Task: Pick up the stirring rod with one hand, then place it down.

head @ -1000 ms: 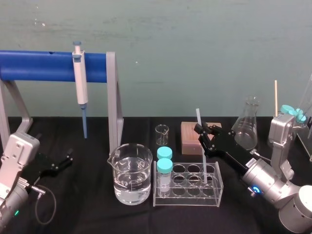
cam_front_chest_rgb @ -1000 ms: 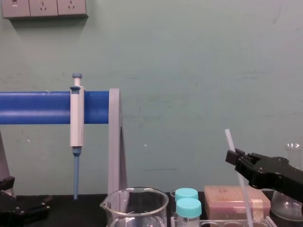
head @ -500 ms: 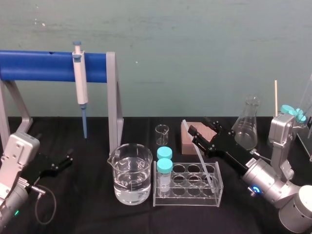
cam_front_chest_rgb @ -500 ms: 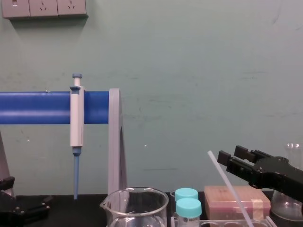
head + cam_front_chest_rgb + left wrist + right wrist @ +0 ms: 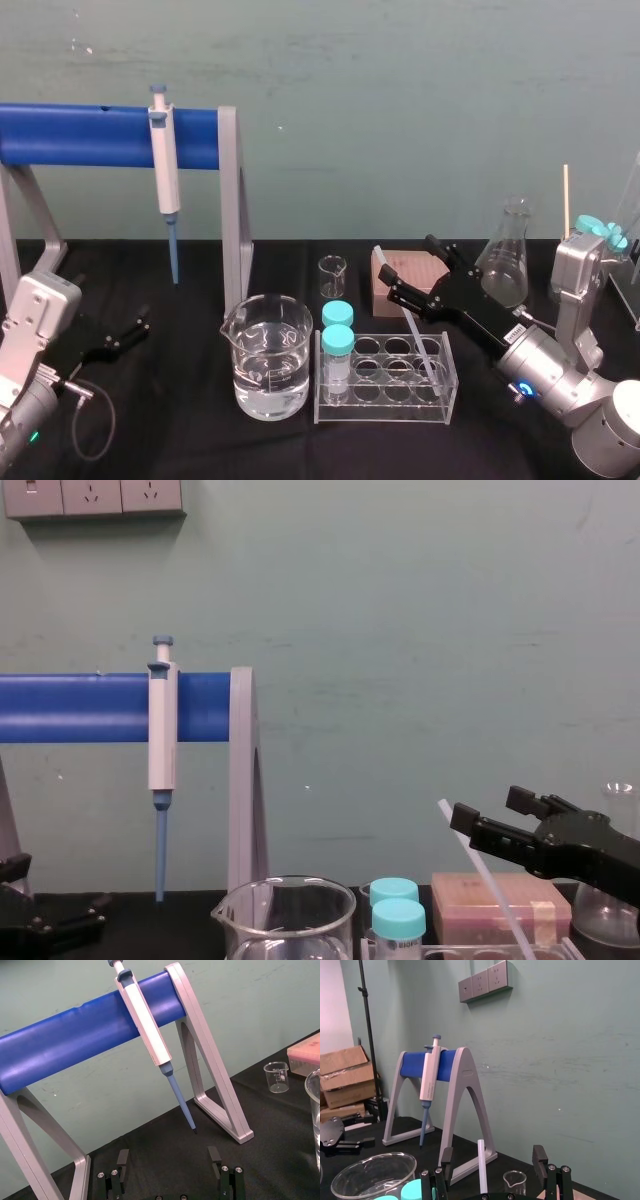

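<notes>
The black tabletop (image 5: 200, 420) carried the work at the lower right of the head view, where a clear rack (image 5: 385, 408) held two capped tubes. The right tool (image 5: 420, 272) hovered just above and behind that rack, its two fingers (image 5: 538, 1157) spread wide and clamped on nothing. The stirring rod (image 5: 418, 332) stood in the gap between them, with space on each side in the right wrist view. Its lower end rested in a right-hand hole of the rack. Its long axis slanted up toward the upper left of the frame. So the rod lay inside the right tool's own opening, and that arm was by far the nearer. By this reading, closing on it would mean squeezing across a tilted shaft, and backing off would mean clearing its raised top end. The left tool (image 5: 128, 333), its fingers also apart, sat parked at the lower left, well apart from the rod.
</notes>
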